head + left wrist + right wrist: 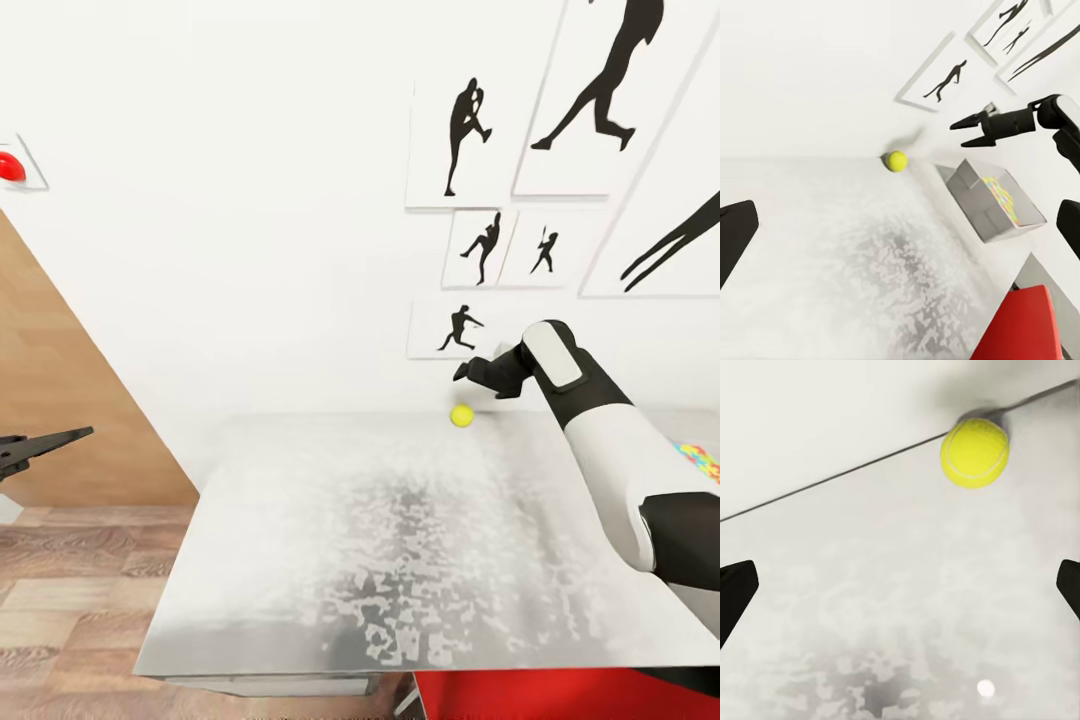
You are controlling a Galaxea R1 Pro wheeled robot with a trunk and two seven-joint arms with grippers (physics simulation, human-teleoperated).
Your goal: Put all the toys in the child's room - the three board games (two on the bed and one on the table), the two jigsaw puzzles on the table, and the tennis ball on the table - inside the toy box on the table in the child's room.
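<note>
Ball point(461, 416) at the far counter point(300, 560) edge by the wall, right gripper point(478, 375) just above and to the right of it, fingers spread.

Light, springy, fuzzy enough to grip but sure to roll at a nudge; best pinched across the middle from above, fingers either side, wall at its back to stop escape. Round, so no long axis and no facing to heed; only the white seam curving over it. Resting on the counter, touching or just off the wall line. Right fingers open wide, holding nothing. Left gripper point(45, 443) off the counter's left side, empty and open. Toy box point(991, 199) further along the counter with a puzzle point(1003, 194) showing inside.
</note>
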